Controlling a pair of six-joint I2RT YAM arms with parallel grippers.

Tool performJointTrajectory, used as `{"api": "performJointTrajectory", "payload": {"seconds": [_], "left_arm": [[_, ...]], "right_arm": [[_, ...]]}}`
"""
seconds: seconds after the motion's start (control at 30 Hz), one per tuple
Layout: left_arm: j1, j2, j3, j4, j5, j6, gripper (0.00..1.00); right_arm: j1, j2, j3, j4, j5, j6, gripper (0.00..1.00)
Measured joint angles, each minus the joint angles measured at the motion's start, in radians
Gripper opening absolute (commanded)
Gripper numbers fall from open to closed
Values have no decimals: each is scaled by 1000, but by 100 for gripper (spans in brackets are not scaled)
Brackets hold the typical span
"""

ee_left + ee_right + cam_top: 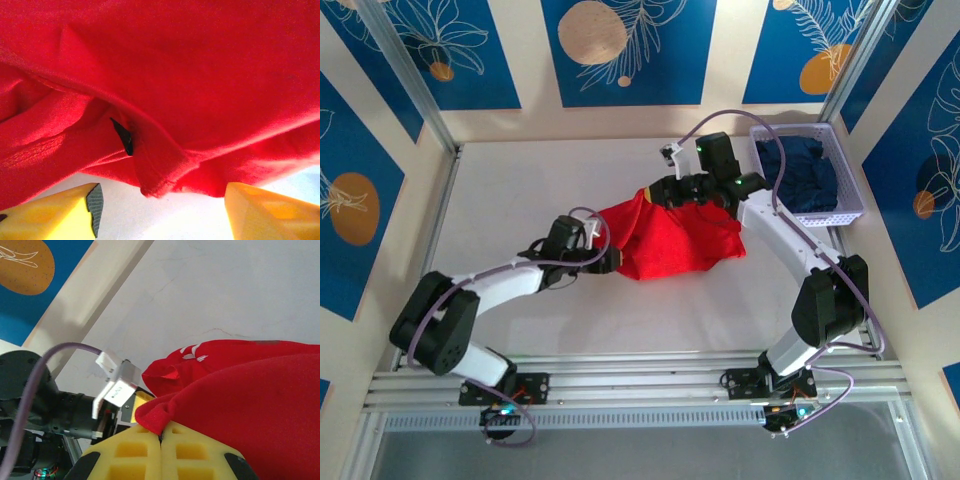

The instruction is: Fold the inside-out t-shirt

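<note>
Right gripper (161, 437) is clenched on the far edge of the shirt (670, 240). Left gripper (160, 210) is released, fingers spread, with the loose hem just ahead. The shirt lies mid-table (520, 190), its long axis running between the arms.

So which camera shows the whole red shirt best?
The top camera: the t-shirt lies bunched on the table, nearly whole. The left wrist view gives a close-up of red folds; the right wrist view shows an edge pinched in the right gripper.

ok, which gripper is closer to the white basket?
Right. Right gripper pinches the t-shirt just left of the basket; left gripper sits open at the shirt's opposite, near-left edge.
</note>
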Motion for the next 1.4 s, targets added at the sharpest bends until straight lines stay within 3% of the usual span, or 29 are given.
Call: {"api": "performJointTrajectory", "payload": {"seconds": [0.23,0.53,0.67,0.83,0.93,1.03,1.13,1.27,1.4], "left_arm": [[-26,121,46,76,-12,-6,58],[-26,161,117,80,-70,26,6],[-25,52,118,-17,-58,81,0],[-26,-280,129,-138,1,64,0],[-25,-415,183,-184,33,34,0],[-24,-452,233,-230,42,31,0],[-12,-451,242,-291,40,33,0],[10,-435,242,-357,42,34,0],[23,-432,246,-388,42,34,0]], "right_arm": [[-2,0,0,-2,0,0,0],[-13,0,0,-36,13,-28,0],[-21,0,45,-133,114,-84,0],[3,-12,134,-216,356,-174,2],[38,-11,171,-246,523,-213,19],[69,12,214,-282,665,-237,37],[98,19,203,-285,778,-238,46],[151,-39,68,-243,821,-236,51],[261,-193,-183,-158,735,-235,51]]}}
